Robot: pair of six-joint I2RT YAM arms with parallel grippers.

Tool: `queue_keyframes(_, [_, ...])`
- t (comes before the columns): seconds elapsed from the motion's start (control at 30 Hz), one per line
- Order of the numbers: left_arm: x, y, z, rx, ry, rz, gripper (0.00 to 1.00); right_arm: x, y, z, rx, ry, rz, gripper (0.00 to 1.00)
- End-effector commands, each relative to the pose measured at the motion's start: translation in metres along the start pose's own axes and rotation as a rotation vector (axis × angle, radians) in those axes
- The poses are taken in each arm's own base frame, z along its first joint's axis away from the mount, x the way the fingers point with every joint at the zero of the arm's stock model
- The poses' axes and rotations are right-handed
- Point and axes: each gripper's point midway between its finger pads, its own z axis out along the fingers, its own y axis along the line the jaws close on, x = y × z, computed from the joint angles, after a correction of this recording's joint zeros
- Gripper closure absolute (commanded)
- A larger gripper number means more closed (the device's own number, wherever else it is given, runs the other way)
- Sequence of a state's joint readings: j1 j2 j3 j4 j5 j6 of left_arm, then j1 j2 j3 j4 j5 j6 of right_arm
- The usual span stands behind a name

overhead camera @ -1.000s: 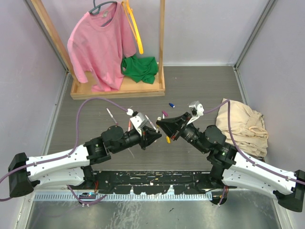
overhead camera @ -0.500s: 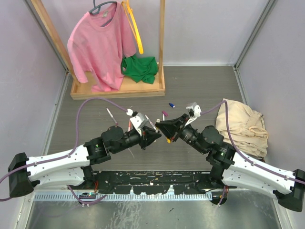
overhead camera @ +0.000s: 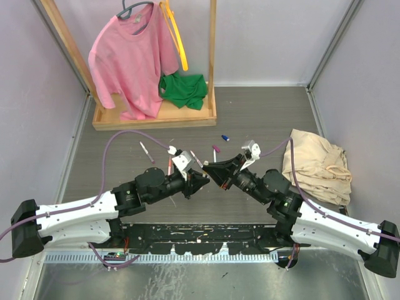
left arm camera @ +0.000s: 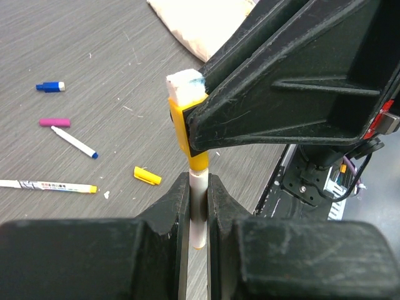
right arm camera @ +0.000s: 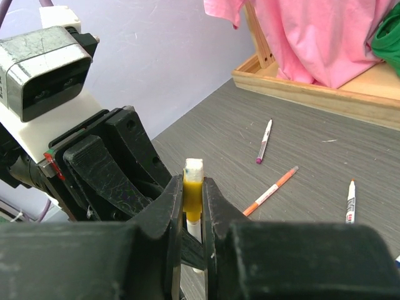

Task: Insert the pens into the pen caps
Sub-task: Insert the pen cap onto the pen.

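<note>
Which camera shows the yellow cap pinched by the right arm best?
The left wrist view: the yellow cap shows side-on, with the white pen entering it from below. The right wrist view shows only a narrow strip of it between the jaws. In the top view the left gripper and right gripper meet and hide it.

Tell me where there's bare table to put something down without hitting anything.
Bare table lies between the wooden rack and the beige cloth at the far right, and left of the leftmost pen toward the wall. The middle is crowded: loose pens, caps, and the left gripper and right gripper tip to tip.
</note>
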State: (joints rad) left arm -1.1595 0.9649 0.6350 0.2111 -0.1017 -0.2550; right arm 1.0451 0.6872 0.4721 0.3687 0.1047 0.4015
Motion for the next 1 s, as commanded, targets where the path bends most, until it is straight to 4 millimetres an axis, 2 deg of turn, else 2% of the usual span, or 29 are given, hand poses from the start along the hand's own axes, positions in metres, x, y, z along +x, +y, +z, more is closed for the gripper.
queue_keyframes(0.0, [-0.048, 0.001, 0.0, -0.019, -0.183, -0.029, 1.0, 0.039, -0.007, -0.007, 0.0, 0.106, 0.031, 1.0])
queue_keyframes(0.2, [-0.05, 0.006, -0.003, -0.029, -0.239, -0.043, 1.0, 0.079, -0.026, -0.022, 0.067, 0.138, 0.123, 1.0])
queue_keyframes(0.4, [-0.053, 0.014, -0.003, -0.045, -0.277, -0.07, 1.0, 0.128, -0.031, -0.032, 0.117, 0.233, 0.084, 1.0])
queue_keyframes(0.53, [-0.054, 0.017, -0.002, -0.045, -0.29, -0.091, 1.0, 0.149, -0.026, -0.03, 0.109, 0.268, 0.081, 1.0])
queue_keyframes(0.87, [-0.057, 0.028, -0.005, -0.059, -0.348, -0.146, 1.0, 0.17, -0.022, -0.035, 0.121, 0.322, 0.066, 1.0])
queue_keyframes(0.97, [-0.056, 0.027, -0.004, -0.052, -0.342, -0.15, 1.0, 0.167, -0.019, -0.031, 0.123, 0.331, 0.049, 1.0])
